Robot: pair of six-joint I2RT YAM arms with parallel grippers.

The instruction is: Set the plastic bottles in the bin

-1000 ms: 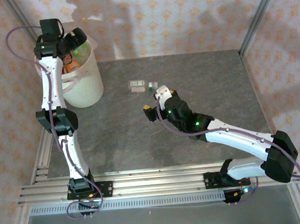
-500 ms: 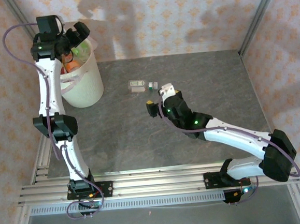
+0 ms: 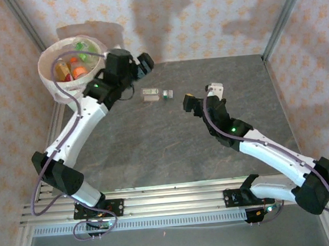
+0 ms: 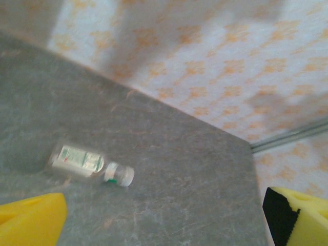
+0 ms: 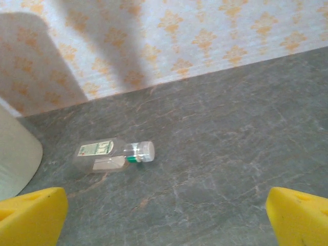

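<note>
One clear plastic bottle [image 3: 156,94] with a white cap and green ring lies on its side on the grey table [image 3: 154,141]. It also lies in the left wrist view [image 4: 88,164] and the right wrist view [image 5: 114,153]. The cream bin [image 3: 48,83] stands at the far left corner, holding several bottles [image 3: 75,68] with orange and green parts. My left gripper [image 3: 142,65] hovers open between bin and bottle, its yellow fingertips [image 4: 32,219] wide apart and empty. My right gripper [image 3: 202,96] is open to the right of the bottle, with nothing between its fingertips [image 5: 302,218].
A patterned wall backs the table, and a metal post [image 3: 282,20] rises at the far right corner. The bin's wall [image 5: 14,154] shows at the left of the right wrist view. Bare grey table spreads in front of the bottle.
My left arm swung from above the bin rightward toward the lying bottle. My right gripper drew back to the right and farther from the bottle. The bottle stayed put.
</note>
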